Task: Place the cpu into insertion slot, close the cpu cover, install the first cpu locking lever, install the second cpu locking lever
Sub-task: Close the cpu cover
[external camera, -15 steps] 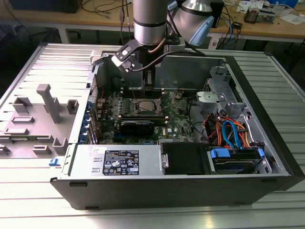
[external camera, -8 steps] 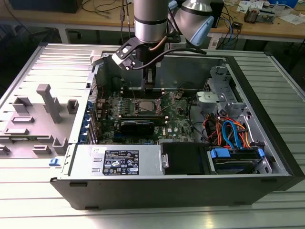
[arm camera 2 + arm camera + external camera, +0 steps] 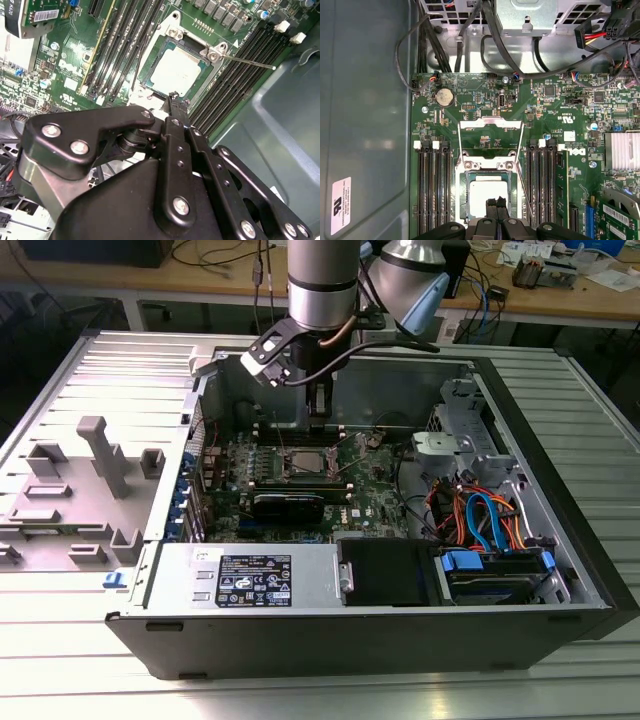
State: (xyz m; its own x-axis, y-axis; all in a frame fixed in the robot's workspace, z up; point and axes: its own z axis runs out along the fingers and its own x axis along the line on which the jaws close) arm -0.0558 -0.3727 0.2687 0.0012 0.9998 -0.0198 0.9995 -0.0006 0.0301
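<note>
First wrist view has the black 2-fingered gripper nearest the camera. Its slim fingertips are pressed together with nothing between them, and they are poised just above the near edge of the cpu, a small flat square chip with a dull silver-grey top.

The cpu already lies flat inside the insertion slot, a square socket with a silvery metal rim. Banks of long black memory slots flank it on both sides.

Beyond the chip, past 2 hinge screws, is the cpu cover, a thin silver frame plate with a large square window. It is swung open away from the socket, and green board shows through the window. So the cover lies straight ahead of the fingertips on the far side of the chip, with its hinge line running crosswise to that direction. It is not yet closed.

A locking lever, a thin steel rod, slants outward from the hinge corner over the neighbouring memory slots. It looks released rather than hooked down.

Farthest out, the exterior view shows the arm reaching down into a black computer case lying on its side.
</note>
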